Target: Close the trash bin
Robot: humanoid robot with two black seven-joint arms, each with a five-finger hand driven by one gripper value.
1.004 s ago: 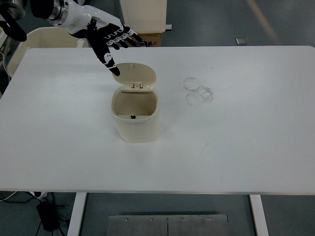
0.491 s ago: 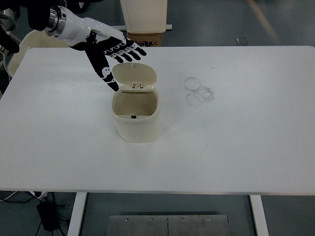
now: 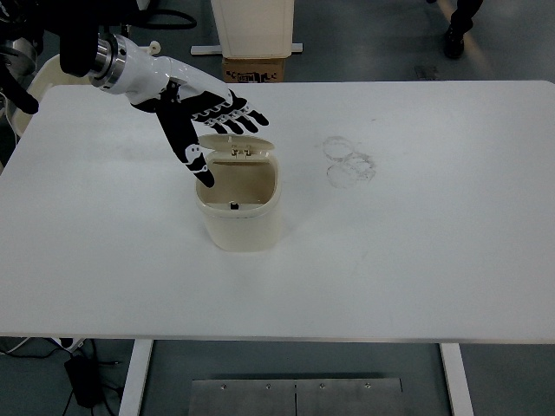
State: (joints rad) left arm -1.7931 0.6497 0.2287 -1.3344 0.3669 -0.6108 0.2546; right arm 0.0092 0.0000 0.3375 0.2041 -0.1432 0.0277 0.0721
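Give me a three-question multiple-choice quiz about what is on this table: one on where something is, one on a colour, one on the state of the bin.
1. Where is the left hand?
A. Over the bin's hinged lid
B. At the table's near edge
C. On the right side of the table

2. What colour is the trash bin?
A. Red
B. Cream
C. Blue

3. How is the lid?
A. Shut flat
B. Removed
C. Partly tipped down, with the opening still visible

Answers: 1 A, spread fingers reach over the lid; 2 B, the bin's walls are cream; 3 C, its inside still shows below the lid.
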